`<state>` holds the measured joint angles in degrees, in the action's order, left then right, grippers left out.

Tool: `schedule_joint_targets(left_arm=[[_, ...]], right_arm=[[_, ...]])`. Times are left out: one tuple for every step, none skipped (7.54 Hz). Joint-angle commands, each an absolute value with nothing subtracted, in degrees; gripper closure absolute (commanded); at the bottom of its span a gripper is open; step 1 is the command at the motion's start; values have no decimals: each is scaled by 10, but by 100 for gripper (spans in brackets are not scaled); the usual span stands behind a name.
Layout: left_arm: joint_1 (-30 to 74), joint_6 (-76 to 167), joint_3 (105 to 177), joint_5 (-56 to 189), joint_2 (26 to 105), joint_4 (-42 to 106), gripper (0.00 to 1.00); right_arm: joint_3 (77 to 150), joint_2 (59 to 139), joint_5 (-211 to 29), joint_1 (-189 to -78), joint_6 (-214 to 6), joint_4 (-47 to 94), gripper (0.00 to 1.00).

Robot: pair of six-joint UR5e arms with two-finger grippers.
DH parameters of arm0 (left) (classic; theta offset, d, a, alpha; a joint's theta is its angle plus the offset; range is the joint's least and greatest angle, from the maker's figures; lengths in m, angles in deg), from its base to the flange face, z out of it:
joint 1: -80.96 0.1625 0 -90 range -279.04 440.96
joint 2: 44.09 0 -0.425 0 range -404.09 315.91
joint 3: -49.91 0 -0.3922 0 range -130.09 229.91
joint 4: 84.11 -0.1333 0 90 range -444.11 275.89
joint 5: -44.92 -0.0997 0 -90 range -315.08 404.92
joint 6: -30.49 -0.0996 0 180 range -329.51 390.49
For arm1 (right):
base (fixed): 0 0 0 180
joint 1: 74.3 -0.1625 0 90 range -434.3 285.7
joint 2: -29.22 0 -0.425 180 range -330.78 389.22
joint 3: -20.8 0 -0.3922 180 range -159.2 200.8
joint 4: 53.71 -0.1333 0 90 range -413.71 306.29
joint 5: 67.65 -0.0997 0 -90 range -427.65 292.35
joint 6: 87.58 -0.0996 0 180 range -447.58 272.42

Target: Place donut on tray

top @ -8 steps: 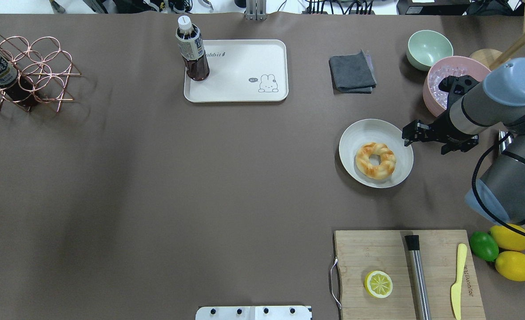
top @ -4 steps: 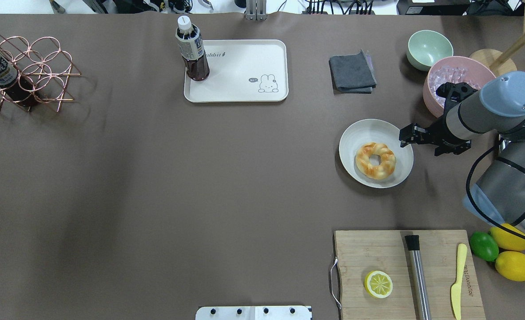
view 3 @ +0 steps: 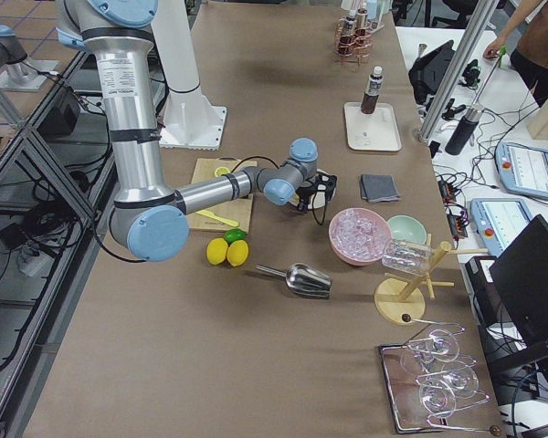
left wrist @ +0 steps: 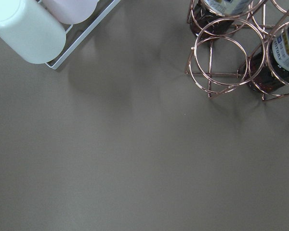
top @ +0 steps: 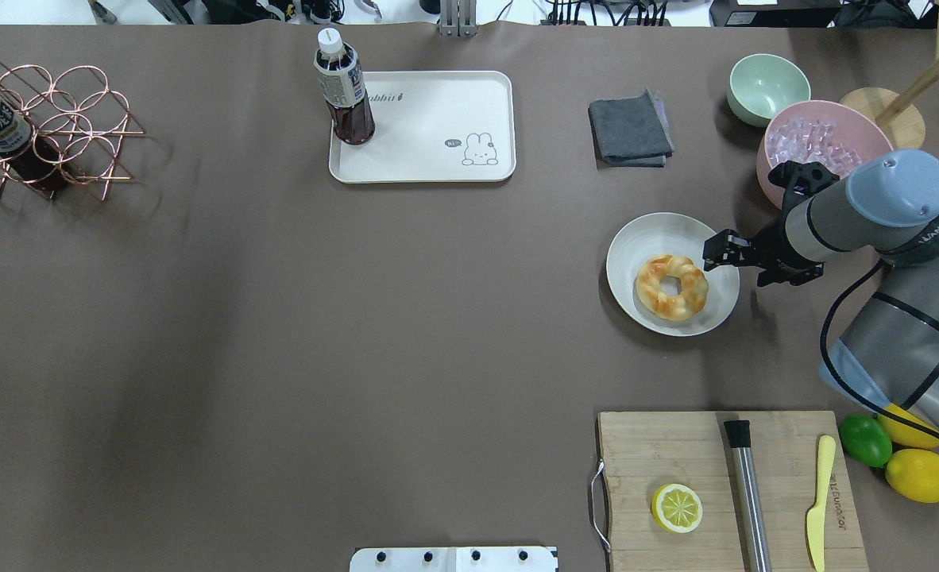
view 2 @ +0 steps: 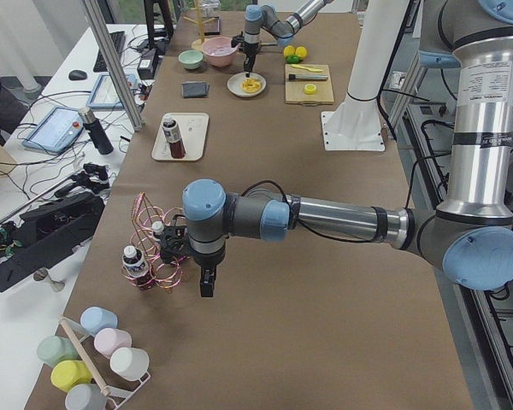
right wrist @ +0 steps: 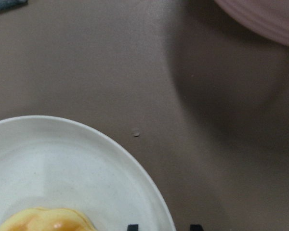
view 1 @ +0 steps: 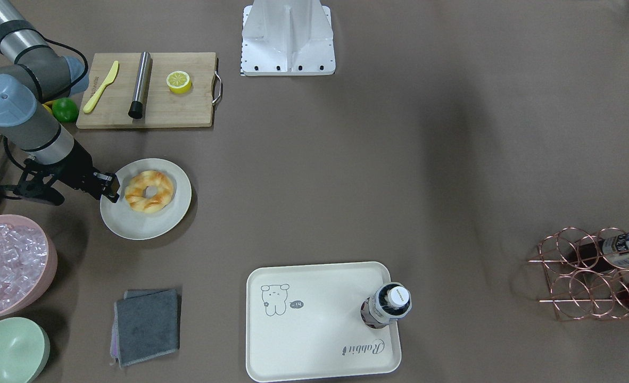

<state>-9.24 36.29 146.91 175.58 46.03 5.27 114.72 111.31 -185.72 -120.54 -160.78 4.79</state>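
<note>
Well apart from the tray, the plate holds the donut flat, hole up, with no clear long axis. My right gripper hangs at the plate's rim, jaws parted; only its wrist camera shows both tips. My left gripper appears only from the side, its jaws unreadable.

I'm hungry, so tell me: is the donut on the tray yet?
No. The donut lies on the round plate; the tray holds only a bottle.

A donut lies on a round plate on the brown desk. The right hand hangs over the plate's rim; the cream tray stands well apart.
</note>
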Motion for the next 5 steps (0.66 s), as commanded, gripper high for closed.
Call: schedule_joint_targets(left_arm=[[-92,363,1469,1756,461,53,1],[-92,363,1469,1756,461,53,1],[-92,363,1469,1756,462,53,1],[-92,363,1469,1756,461,53,1],[-92,363,1469,1755,461,53,1]], right_arm=[[1144,1118,-1857,-1204,-1608,44,58],[1145,1123,-1855,-1201,-1608,43,59],[1150,1123,-1858,-1201,-1608,43,76],[1150,1123,-1857,-1201,-1607,42,100],[1150,1122,-1857,-1201,-1606,42,100]])
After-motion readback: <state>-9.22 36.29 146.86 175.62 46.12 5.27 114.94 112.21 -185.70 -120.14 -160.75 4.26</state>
